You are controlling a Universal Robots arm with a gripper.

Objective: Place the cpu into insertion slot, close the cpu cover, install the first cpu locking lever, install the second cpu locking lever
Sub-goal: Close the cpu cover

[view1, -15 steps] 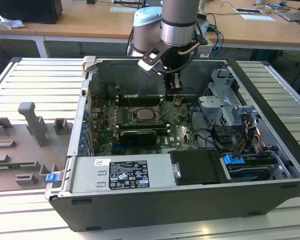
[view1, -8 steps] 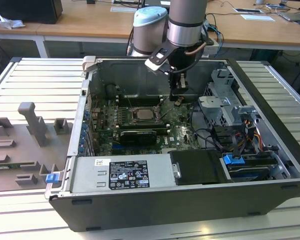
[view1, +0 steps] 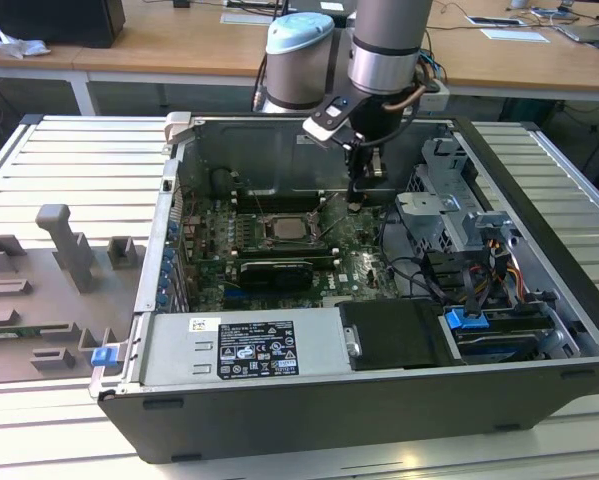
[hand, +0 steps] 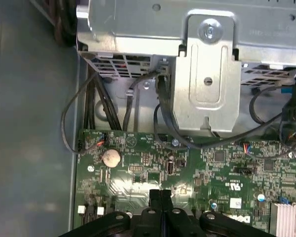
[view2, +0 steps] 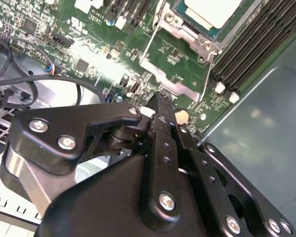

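Observation:
The cpu [view2: 212,9] shows its pale silvery top inside the insertion slot [view1: 284,228], near the middle of the motherboard in the open computer case. The cpu cover [view2: 171,74], a thin silvery frame, appears swung open beside the slot on the gripper's side. Two thin wire levers [view2: 148,42] stand raised along the slot's sides. My gripper [view1: 357,205] hovers over the board to the exterior view's right of the slot. Its black fingers [hand: 160,195] are pressed together with nothing between them, a short way from the cover's edge.
A metal drive cage [hand: 204,84] with black cables rises to the exterior view's right of the board, and a coin battery [hand: 111,157] sits close to the fingertips. Long black memory slots [view2: 251,44] run past the socket. A black card [view1: 274,270], the power supply [view1: 244,350] and grey fixtures [view1: 69,250] also lie around.

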